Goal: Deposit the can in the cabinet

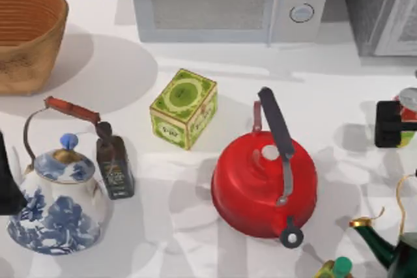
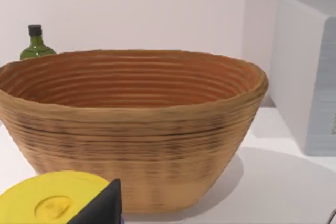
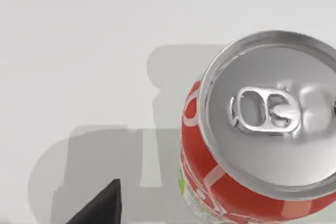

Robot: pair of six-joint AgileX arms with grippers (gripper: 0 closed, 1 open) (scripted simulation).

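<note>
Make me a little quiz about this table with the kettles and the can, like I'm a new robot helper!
1. True or false: the can stands near the right side of the table.
2. What stands closest to the blue-and-white teapot? A) dark bottle B) microwave C) red kettle
3. Fill in: the microwave has ___ round knobs.

Key: 1 true; 2 A; 3 two.
</note>
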